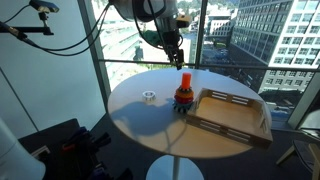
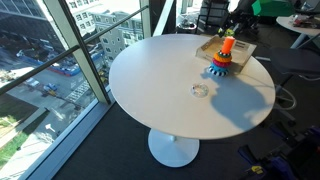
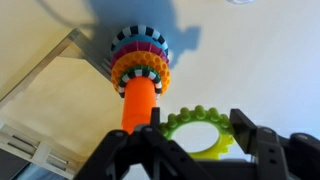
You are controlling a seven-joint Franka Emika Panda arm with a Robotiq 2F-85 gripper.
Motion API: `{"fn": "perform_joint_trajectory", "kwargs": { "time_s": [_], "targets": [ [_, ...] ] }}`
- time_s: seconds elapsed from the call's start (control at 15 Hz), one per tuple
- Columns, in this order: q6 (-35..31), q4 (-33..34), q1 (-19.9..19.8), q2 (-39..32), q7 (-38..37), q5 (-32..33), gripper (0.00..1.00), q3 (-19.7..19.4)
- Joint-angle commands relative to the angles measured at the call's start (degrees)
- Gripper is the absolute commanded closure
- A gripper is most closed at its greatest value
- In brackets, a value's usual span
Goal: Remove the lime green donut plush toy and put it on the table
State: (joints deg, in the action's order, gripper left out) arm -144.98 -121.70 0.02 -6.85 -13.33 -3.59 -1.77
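In the wrist view my gripper is shut on the lime green donut plush toy, a knobbly yellow-green ring held between both fingers. The ring is off the orange peg and just beside its top. Below it, the stacking toy carries orange, red and dark rings. In both exterior views the gripper hangs just above the stacking toy on the round white table. The green ring shows as a small blob in the second one.
A wooden tray with raised sides stands right beside the stacking toy. A small white ring lies on the table apart from the stack. Tall windows run along one side of the table.
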Motion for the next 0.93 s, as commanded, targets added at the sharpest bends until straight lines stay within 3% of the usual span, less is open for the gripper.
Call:
{"fn": "perform_joint_trajectory", "kwargs": {
  "time_s": [0.0,0.4,0.87],
  "targets": [
    [5.3,0.4,0.2,0.6,3.3,-1.6,0.55,1.4],
    [10.4,1.2,1.5,-2.8,3.2,0.8,0.55,2.8],
    [4.1,-1.2,4.9,-8.0,-0.5,7.6,0.55,2.5]
  ]
}}
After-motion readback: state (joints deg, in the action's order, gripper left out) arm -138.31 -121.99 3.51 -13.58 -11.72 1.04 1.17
